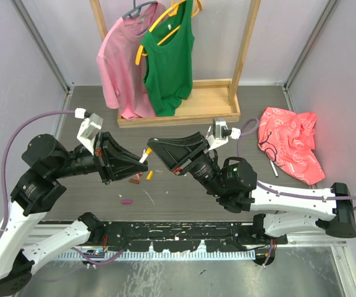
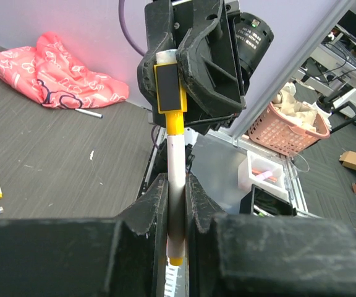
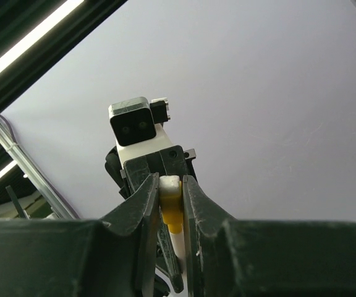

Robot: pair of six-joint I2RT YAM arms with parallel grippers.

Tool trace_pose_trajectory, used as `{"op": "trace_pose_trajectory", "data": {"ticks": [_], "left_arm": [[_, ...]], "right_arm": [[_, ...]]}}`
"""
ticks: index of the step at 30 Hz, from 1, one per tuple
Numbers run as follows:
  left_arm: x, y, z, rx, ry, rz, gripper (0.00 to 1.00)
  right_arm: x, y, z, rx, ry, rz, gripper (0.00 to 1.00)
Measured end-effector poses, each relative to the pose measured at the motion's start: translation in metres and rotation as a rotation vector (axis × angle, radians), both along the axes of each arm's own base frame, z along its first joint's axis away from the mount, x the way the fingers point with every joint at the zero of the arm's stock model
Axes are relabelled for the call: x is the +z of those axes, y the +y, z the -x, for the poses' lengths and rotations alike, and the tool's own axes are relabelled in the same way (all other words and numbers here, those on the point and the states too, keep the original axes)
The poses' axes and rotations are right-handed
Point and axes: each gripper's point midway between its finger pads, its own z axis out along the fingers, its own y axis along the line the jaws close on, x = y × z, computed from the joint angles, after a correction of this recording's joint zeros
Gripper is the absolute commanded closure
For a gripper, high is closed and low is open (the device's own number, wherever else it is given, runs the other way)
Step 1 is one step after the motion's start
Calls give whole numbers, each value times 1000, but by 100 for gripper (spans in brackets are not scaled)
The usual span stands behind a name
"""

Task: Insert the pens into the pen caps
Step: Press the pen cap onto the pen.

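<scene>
Left hand (image 2: 175, 184) holds pen (image 2: 175, 154), right hand (image 3: 170, 189) cap (image 3: 171, 213)

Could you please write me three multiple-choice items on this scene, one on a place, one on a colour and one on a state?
1. Where does the red cloth lie?
A. on the right side of the table
B. under the left arm
C. between the arms

2. What colour is the cap in the right gripper?
A. blue
B. yellow
C. magenta

3. How does the left gripper stand?
A. wide open
B. shut on nothing
C. shut on the pen

Answers:
1 A, the top view shows it crumpled at the right.
2 B, yellow plastic shows between the jaws.
3 C, the white barrel sits clamped between its jaws.
</scene>
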Motion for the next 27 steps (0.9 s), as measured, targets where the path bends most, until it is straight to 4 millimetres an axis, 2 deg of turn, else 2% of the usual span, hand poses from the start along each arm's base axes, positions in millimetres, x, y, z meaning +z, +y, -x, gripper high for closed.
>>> {"op": "trace_pose_trajectory", "data": {"ticks": [4, 12, 20, 27], "left_arm": [[2, 1, 1, -3, 1, 3, 100], [-6, 1, 5, -15, 44, -22, 100], [-22, 2, 7, -18, 114, -71, 100], [-37, 0, 2, -4, 164, -120, 100]], "right_arm": [[-2, 2, 1, -13, 7, -26, 100], [-11, 11, 4, -63, 16, 4, 100], [-31, 28, 8, -78, 15, 78, 100], [-49, 27, 4, -129, 27, 181, 100]]}}
